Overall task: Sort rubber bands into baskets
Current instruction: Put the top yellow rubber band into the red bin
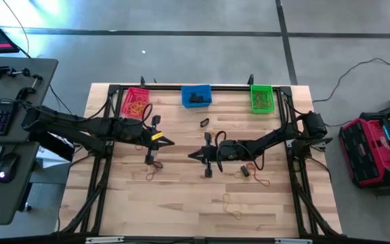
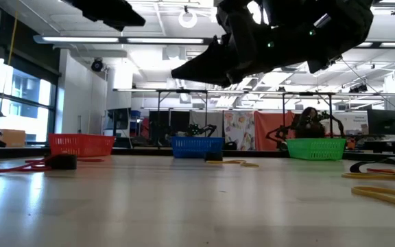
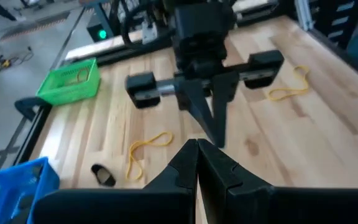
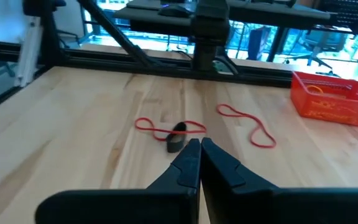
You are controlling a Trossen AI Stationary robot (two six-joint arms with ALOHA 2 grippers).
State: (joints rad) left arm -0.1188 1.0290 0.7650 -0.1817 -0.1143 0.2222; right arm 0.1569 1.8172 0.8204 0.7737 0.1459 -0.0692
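Observation:
Three mesh baskets stand along the table's far edge: red-pink (image 1: 136,102), blue (image 1: 196,95) and green (image 1: 262,98), each with bands inside. Loose rubber bands lie on the wood: a black one (image 1: 204,123) near the blue basket, a black one (image 1: 245,171) beside a red-orange one (image 1: 260,179), and yellow-tan ones (image 1: 232,203) near the front. My left gripper (image 1: 171,141) (image 3: 197,149) and right gripper (image 1: 190,155) (image 4: 199,146) face each other, tips close, over the table's middle. Both are shut, empty and above the wood (image 2: 177,72).
In the right wrist view, two red-orange bands (image 4: 247,129) and a black band (image 4: 176,138) lie on the wood beyond my fingertips. The left wrist view shows a yellow-tan band (image 3: 145,152) and a black one (image 3: 102,175). A dark frame rail (image 1: 181,87) edges the table.

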